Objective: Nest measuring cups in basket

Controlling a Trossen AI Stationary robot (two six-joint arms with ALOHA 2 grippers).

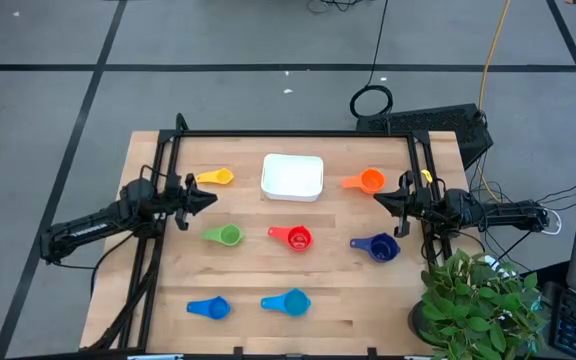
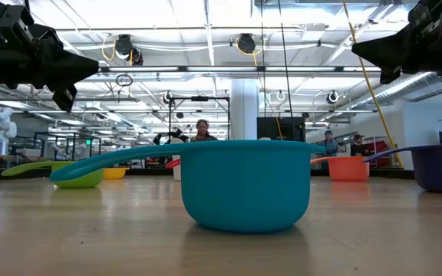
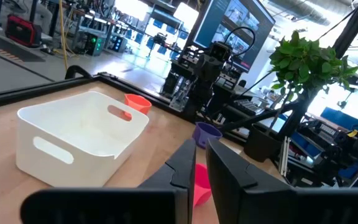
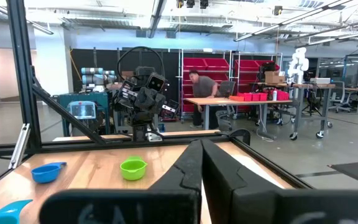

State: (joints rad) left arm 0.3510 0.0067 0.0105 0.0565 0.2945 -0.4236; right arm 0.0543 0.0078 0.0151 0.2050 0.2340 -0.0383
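The white basket (image 1: 292,176) stands on the wooden table at the far middle. Around it lie the measuring cups, each resting on its base. The yellow one (image 1: 215,177) is to the basket's left and the orange one (image 1: 367,181) to its right. Green (image 1: 224,235), red (image 1: 294,237) and navy (image 1: 377,247) form a middle row. Blue (image 1: 209,308) and light blue (image 1: 289,301) lie near the front edge. My left gripper (image 1: 208,197) hovers level at the table's left, shut but for a thin slit. My right gripper (image 1: 378,198) hovers at the right, shut. Neither holds anything.
A black frame (image 1: 298,133) runs along the table's far edge and down both sides behind the arms. A potted plant (image 1: 478,300) stands at the near right corner. Bare wood lies between the rows of cups. People sit at desks in the room beyond (image 4: 201,84).
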